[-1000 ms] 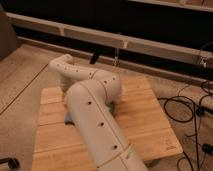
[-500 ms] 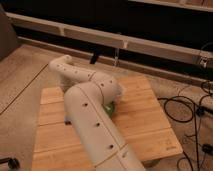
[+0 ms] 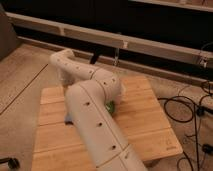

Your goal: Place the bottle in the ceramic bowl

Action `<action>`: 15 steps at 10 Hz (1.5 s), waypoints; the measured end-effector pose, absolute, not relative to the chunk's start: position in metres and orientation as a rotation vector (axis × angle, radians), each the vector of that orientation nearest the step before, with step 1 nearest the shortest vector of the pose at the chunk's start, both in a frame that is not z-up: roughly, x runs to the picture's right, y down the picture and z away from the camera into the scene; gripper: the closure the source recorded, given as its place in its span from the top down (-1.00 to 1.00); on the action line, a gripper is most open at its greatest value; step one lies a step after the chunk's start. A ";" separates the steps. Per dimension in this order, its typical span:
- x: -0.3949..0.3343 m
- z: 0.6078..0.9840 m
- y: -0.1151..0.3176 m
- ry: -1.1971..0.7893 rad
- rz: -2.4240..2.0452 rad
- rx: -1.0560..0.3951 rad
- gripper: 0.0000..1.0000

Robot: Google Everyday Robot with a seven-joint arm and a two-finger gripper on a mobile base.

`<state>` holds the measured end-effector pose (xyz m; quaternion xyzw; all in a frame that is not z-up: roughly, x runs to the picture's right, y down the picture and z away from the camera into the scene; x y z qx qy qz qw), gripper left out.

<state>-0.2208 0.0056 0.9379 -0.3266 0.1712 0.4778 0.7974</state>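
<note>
Pale wood bench (image 3: 145,120) carries the green bowl (image 3: 111,107), a sliver showing right of the white arm (image 3: 92,125), folded low over the centre, reaching past it, hiding gripper and bottle underneath, grip impossible to tell.

Lab-like workspace: wooden table (image 3: 150,125), cables (image 3: 172,98) trailing across bare floor (image 3: 25,70).

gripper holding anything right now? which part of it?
Cannot tell: the gripper is hidden behind the arm over the table. No bottle shows; only a green edge of the ceramic bowl peeks out beside the arm.
</note>
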 end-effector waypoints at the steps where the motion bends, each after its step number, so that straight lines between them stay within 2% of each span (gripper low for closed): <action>1: -0.213 0.928 -0.006 0.363 1.050 -0.669 -1.00; 3: -0.196 0.898 -0.012 0.362 1.111 -0.612 -1.00; 6: -0.176 0.858 0.039 0.422 1.205 -0.614 -1.00; 10: -0.116 0.822 0.093 0.550 1.324 -0.582 -1.00; 15: -0.048 0.791 0.111 0.636 1.323 -0.564 -1.00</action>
